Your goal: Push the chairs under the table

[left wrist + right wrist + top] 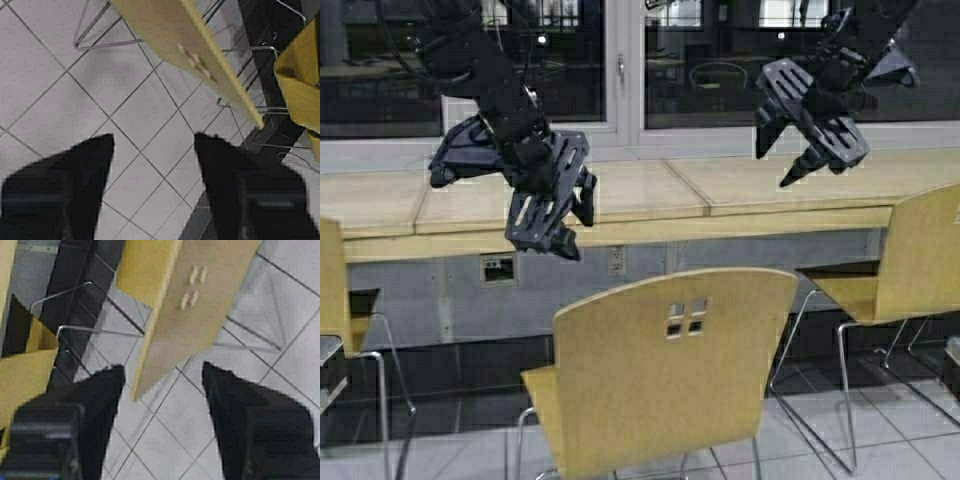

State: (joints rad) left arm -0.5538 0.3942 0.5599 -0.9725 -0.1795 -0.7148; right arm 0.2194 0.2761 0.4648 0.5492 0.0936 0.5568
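- Left gripper (563,215) hangs in the air with its jaws wide and nothing between them, just in front of the counter's front edge, above and to the left of the middle chair's back.
- Left wrist view: both fingers (75,185) frame bare floor tiles (60,75), with that chair's back beyond the tips, untouched.
- Right gripper (812,150) is raised higher, over the counter's right section, jaws spread wide and empty too.
- Right wrist view: the chair back with its four cut-outs lies past the fingertips, clear of them.
- Middle chair (670,370) stands out on the floor, well short of the table (650,200), back towards the robot.
- Right chair (910,260) sits near the counter's right end, its seat partly under the edge.
- Left chair (332,290) shows only partly at the counter's left end.
- No containers visible.
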